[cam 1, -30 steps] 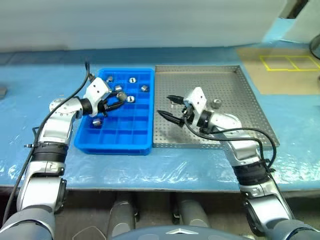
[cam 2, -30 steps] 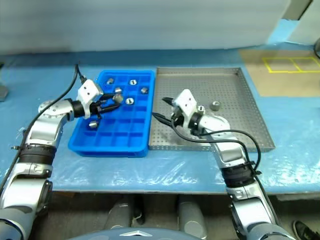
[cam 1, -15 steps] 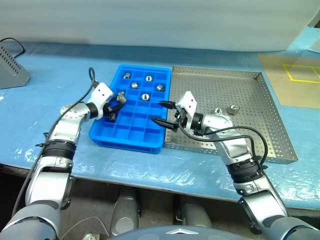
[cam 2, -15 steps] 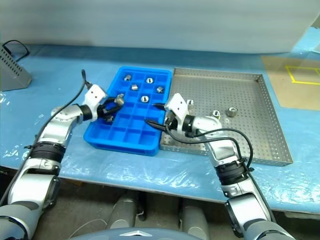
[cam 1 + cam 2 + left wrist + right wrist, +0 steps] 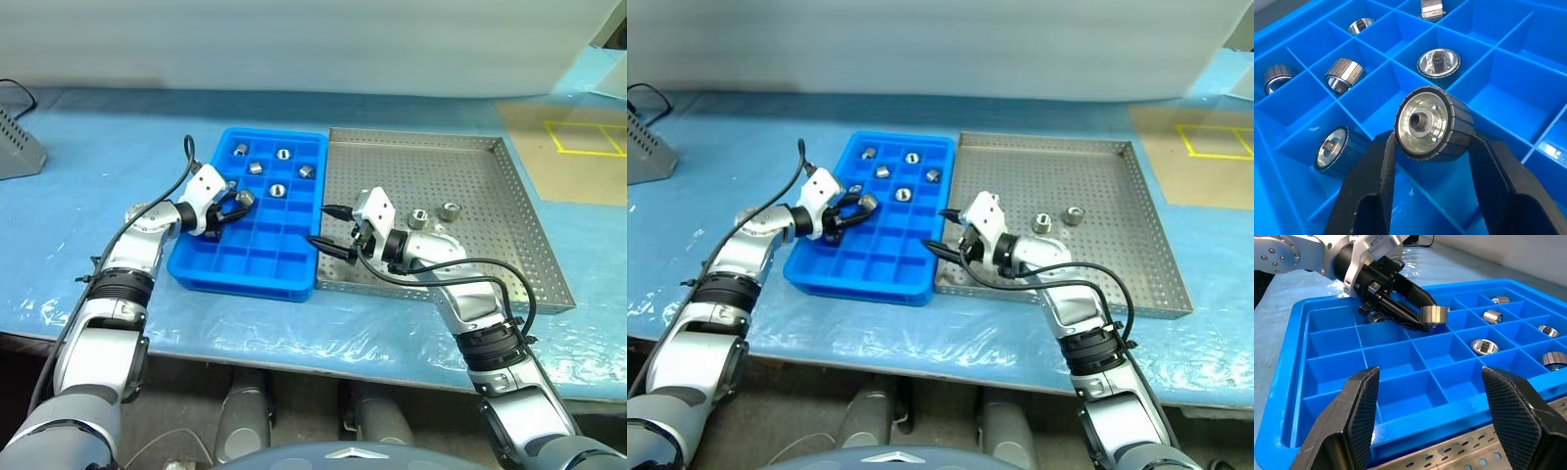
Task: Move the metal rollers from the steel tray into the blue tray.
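Note:
My left gripper (image 5: 238, 201) is shut on a metal roller (image 5: 1432, 125) and holds it just above a compartment on the left side of the blue tray (image 5: 245, 284). Several rollers lie in the tray's far compartments, such as one (image 5: 277, 190), and another (image 5: 1334, 149) lies in the compartment beside the held one. The steel tray (image 5: 470, 176) adjoins the blue tray on the right. Two rollers (image 5: 416, 217) (image 5: 450, 210) rest on it. My right gripper (image 5: 319, 223) is open and empty at the steel tray's left rim, pointing at the blue tray.
Both trays stand on a table under blue plastic film (image 5: 98, 117). A grey device (image 5: 15, 147) sits at the far left. At the far right lies a brown board (image 5: 578, 147) with yellow tape squares.
The whole view has shifted with the camera. My left gripper has sunk a little toward the blue tray, still with the roller. The right gripper stays open and has moved a little.

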`<state>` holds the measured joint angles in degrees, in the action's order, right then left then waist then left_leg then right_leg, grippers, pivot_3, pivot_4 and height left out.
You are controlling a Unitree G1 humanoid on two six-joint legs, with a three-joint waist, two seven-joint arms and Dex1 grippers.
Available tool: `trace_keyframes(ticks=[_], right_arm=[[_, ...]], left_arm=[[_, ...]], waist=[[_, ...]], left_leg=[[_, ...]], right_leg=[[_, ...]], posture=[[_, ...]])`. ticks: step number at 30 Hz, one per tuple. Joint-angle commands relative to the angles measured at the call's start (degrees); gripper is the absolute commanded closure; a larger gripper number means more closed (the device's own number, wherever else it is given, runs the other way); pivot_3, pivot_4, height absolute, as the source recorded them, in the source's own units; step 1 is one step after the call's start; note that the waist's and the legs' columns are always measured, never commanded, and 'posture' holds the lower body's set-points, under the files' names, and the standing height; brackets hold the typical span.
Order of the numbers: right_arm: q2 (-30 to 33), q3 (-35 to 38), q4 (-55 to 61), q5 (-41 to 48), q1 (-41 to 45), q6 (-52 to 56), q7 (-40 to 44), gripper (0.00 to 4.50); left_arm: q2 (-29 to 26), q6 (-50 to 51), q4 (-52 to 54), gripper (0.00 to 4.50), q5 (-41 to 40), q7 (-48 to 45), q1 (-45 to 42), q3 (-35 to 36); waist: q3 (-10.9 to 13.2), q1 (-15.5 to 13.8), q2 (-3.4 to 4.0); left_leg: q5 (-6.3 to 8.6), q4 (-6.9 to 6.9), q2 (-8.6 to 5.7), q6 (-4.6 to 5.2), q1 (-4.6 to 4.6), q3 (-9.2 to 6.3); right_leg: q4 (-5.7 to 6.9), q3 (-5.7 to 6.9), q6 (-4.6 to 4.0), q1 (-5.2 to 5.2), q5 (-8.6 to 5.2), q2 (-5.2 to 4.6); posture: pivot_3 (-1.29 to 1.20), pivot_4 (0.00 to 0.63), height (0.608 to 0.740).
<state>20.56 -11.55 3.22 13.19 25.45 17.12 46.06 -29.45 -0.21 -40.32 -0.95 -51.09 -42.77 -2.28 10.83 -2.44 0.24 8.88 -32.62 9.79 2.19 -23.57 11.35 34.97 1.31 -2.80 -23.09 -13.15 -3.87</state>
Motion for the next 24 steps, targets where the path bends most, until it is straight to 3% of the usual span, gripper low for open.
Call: trace_keyframes(ticks=[1,3,14,24], right_arm=[[0.2,0.8,2.4,0.3,-0.4,-0.5,-0.2,1.12],[0.3,0.8,2.4,0.3,-0.5,-0.5,-0.3,1.12],[4.3,5.8,3.9,0.6,-2.4,-0.2,-2.2,1.12],[6.5,12.0,12.1,0.7,-10.9,2.6,-8.6,1.12]], left_arm=[[-0.5,-0.6,-1.1,1.32,1.3,1.1,-1.2,-0.8],[0.0,0.5,0.7,0.72,-0.3,-0.9,-1.1,-0.4],[4.8,-0.6,-1.7,0.72,-2.0,-3.2,-9.6,-0.7],[15.4,-11.4,-26.4,0.72,7.0,5.4,-29.6,-5.5]], waist=[[0.0,0.0,0.0],[0.0,0.0,0.0],[0.0,-0.1,-0.04],[0.0,1.9,-0.06]], left_leg=[[0.0,0.0,0.0,0.0,0.0,0.0],[0.0,0.0,0.0,0.0,0.0,0.0],[0.0,-0.04,-0.03,0.07,-0.09,0.06],[0.06,-0.06,-0.04,0.24,-0.12,0.09]], right_leg=[[0.0,0.0,0.0,0.0,0.0,0.0],[0.0,0.0,0.0,0.0,0.0,0.0],[-0.08,-0.01,0.0,0.0,0.0,-0.03],[-0.18,-0.03,0.04,0.01,-0.01,0.0]], posture=[[-0.15,0.15,0.74],[-0.15,0.15,0.74],[-0.25,0.15,0.74],[-0.45,0.15,0.74]])
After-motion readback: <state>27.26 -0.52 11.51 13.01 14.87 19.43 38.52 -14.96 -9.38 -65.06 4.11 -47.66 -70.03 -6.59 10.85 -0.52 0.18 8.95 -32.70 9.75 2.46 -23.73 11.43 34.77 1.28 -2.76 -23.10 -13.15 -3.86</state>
